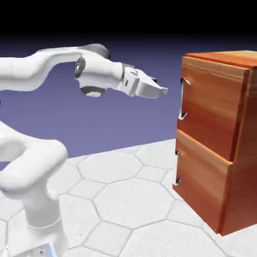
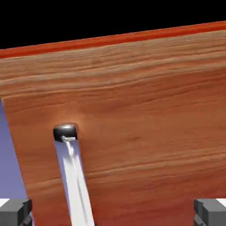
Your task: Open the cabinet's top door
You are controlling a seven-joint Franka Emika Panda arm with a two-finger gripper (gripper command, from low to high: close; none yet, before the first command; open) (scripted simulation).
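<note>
Blue-violet backdrop, pale hexagon-tiled tabletop [image 1: 125, 201]; the cabinet [image 1: 236, 150] stands at its right edge, the top door [image 1: 211, 105] shut, its silver handle [image 1: 183, 99] on the panel's left margin; my gripper [image 1: 161, 90] hangs level just short of that handle, jaws fully spread and empty; approach step, I judge; next I must centre the handle between the fingertips [image 2: 15, 211], advance, then close.

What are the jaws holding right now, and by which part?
Nothing. The gripper is open and apart from the cabinet, short of the top door's silver handle; in the hand view the handle lies off-centre between the fingertips.
</note>
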